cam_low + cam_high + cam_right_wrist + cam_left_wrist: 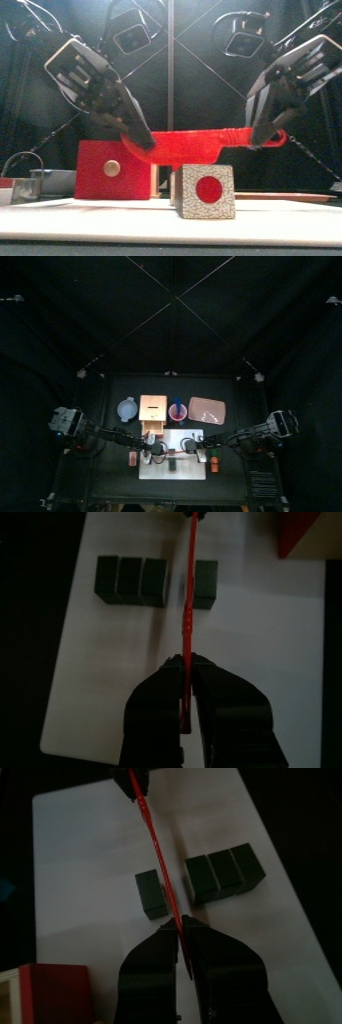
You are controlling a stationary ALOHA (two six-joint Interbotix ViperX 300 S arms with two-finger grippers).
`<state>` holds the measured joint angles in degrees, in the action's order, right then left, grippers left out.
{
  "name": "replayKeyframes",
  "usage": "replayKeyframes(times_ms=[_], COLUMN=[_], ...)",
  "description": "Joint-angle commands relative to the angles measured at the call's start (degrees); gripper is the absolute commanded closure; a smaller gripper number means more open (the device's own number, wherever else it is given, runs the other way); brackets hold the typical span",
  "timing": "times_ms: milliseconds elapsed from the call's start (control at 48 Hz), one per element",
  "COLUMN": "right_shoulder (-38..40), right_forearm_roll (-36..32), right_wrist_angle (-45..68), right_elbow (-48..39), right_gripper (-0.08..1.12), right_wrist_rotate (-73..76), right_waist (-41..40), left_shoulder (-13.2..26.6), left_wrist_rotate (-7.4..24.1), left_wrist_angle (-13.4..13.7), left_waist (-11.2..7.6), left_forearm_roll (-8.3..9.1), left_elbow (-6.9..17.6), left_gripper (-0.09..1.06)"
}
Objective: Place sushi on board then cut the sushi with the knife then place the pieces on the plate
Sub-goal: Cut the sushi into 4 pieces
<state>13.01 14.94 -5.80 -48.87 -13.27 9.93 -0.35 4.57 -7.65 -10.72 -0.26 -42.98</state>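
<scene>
Since red knife [201,142] is clamped at both ends, left gripper [185,940] pinched on one, right gripper [185,672] on other, blade is held level over white board [94,858]. Sushi [221,876] found on board: single block [154,895] split off, three joined just beside. Blocks judged light, rigid, prone to skid or topple; best gripped low across flat sides. Knife judged thin, may flex. Pink plate [207,411] noted behind board.

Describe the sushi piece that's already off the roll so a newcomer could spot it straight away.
Find the white cutting board at the table's front middle, below the red knife held between left gripper and right gripper. On it three dark green sushi blocks sit packed together; the cut piece is the lone block apart from them, across a narrow gap.
</scene>
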Motion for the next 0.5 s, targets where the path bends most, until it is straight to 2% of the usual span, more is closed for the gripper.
replayKeyframes(times_ms=[21, 125, 271, 500], right_shoulder=[3.0, 2.5, 0.9, -1.6], right_forearm_roll=[0.9, 2.7, 5.2, 6.5], right_wrist_angle=[0.4, 0.5, 0.5, 0.7], right_elbow=[0.4, -0.2, -0.3, 0.1], right_gripper=[0.73, 0.73, 0.73, 0.73], right_wrist_rotate=[-0.1, -0.1, -0.3, -0.2], right_waist=[2.4, 3.4, 4.7, 5.7], left_shoulder=[-1.3, 0.5, 3.1, 3.6], left_wrist_rotate=[0.1, 0.0, 0.0, 0.0], left_wrist_angle=[-1.0, -1.0, -1.1, -0.9], left_waist=[-1.05, -2.02, -3.25, -3.87], left_forearm_roll=[0.18, -0.35, -2.46, -4.04], left_elbow=[1.8, 1.7, 3.0, 3.3], left_gripper=[0.53, 0.53, 0.53, 0.53])
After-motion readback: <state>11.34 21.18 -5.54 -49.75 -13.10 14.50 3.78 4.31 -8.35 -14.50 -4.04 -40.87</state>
